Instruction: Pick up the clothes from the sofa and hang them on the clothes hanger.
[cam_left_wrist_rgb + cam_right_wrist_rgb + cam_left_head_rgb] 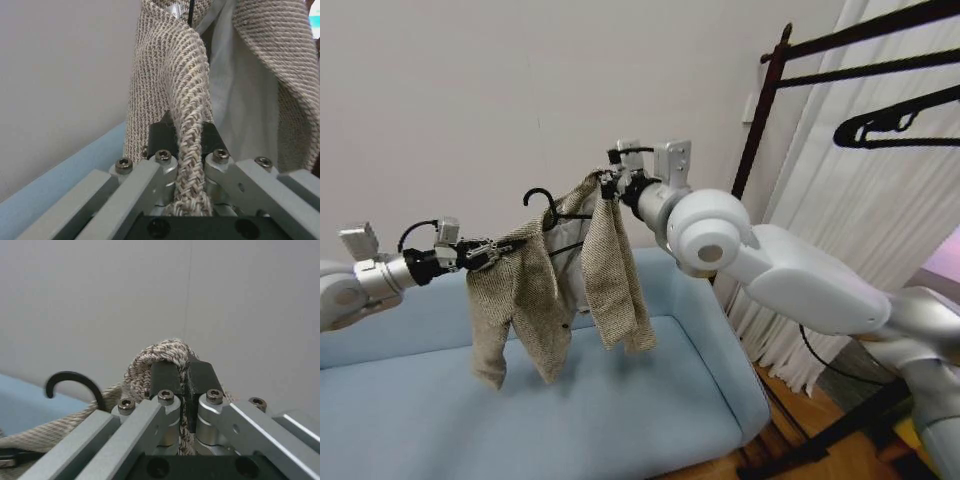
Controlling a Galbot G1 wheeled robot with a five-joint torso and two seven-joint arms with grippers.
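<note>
Soft, even light covered the plain white wall (470,100) and pale blue fabric sofa (650,420), brightest at the sheer white curtain (880,230), with gentle shading in the beige knitted cardigan's (535,290) folds.

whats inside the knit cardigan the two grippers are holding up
A black hanger: its hook sticks out at the collar of the cardigan, and a pale lining or shirt shows between the open fronts. The rest of the hanger is mostly hidden by the knit.

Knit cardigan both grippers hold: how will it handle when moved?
Likely floppy: the cardigan sags in folds between the left gripper and right gripper. Probably grippy: its coarse knit bunches in both shut grips. The hanger inside may shift; neither grip seems on it.
</note>
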